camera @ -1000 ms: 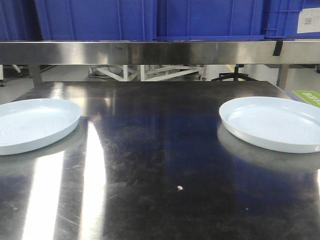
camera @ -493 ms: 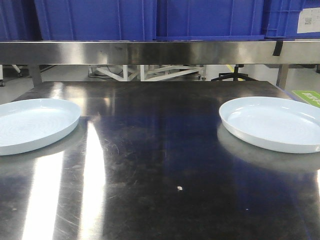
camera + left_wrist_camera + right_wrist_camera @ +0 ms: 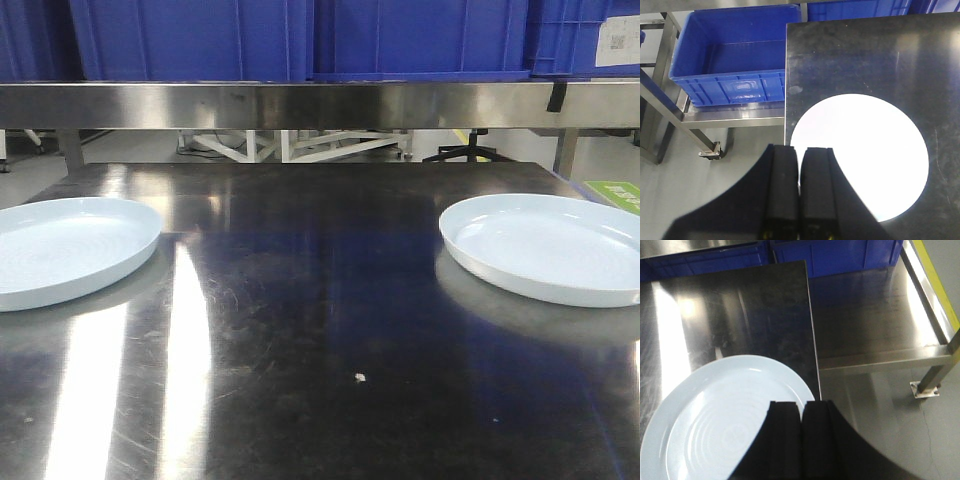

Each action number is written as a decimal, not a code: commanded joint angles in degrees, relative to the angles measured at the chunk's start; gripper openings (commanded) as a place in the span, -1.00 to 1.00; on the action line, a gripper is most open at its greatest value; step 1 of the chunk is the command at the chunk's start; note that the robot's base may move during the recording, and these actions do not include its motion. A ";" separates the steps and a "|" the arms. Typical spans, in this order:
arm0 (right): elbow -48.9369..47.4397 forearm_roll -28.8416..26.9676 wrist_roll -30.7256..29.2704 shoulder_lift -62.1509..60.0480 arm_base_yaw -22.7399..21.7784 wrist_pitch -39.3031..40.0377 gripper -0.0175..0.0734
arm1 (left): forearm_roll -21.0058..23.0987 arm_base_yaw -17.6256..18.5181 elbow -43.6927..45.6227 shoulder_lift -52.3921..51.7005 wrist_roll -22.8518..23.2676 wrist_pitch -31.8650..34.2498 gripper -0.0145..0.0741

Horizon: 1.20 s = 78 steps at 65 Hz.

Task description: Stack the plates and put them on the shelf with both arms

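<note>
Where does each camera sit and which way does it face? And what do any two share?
Front view: low at the table's near edge, facing level across it to the shelf and crates; no robot parts show.
Left wrist: above the table's left edge, looking down on the left plate; shut left fingers show.
Right wrist: above the right plate, looking down; shut right fingers show.
Shared: the front view shows both plates, each wrist view one.
</note>
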<state>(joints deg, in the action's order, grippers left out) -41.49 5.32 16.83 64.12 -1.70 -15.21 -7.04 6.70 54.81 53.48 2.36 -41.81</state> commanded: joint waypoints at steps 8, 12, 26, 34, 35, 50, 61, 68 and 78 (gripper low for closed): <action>-2.04 0.06 -0.05 -0.46 -0.03 -2.83 0.20 | 0.16 0.42 1.80 1.31 0.25 3.53 -0.44; -2.04 0.15 -0.05 -0.20 -0.03 -3.87 0.49 | 0.16 0.42 1.80 2.71 0.25 3.39 -0.30; -2.04 0.19 -0.05 -0.12 -0.03 -4.63 0.49 | 0.16 0.42 1.80 9.54 0.59 3.40 0.31; -2.04 0.19 -0.05 -0.12 -0.03 -5.58 0.49 | 0.01 0.42 1.80 13.94 0.89 4.48 0.31; -2.04 0.19 -0.05 -0.12 -0.03 -5.66 0.49 | 0.01 0.42 1.80 14.43 0.89 4.82 0.31; -2.04 0.19 -0.05 -0.12 -0.03 -6.80 0.49 | 0.28 -1.71 1.80 22.59 0.99 8.09 0.31; -2.04 0.19 -0.05 -0.12 -0.03 -7.11 0.49 | 1.77 -3.91 1.89 26.00 0.97 8.78 0.31; -2.04 0.19 -0.05 -0.12 -0.03 -7.18 0.49 | 1.77 -4.04 1.89 27.59 0.97 10.50 0.31; -2.04 0.19 -0.05 -0.12 -0.03 -7.22 0.49 | 2.03 -4.04 1.89 30.12 0.97 12.73 0.31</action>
<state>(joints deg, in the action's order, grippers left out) -41.49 5.32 16.93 64.84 -1.70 -25.39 -5.46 2.77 54.81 84.09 2.82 -33.15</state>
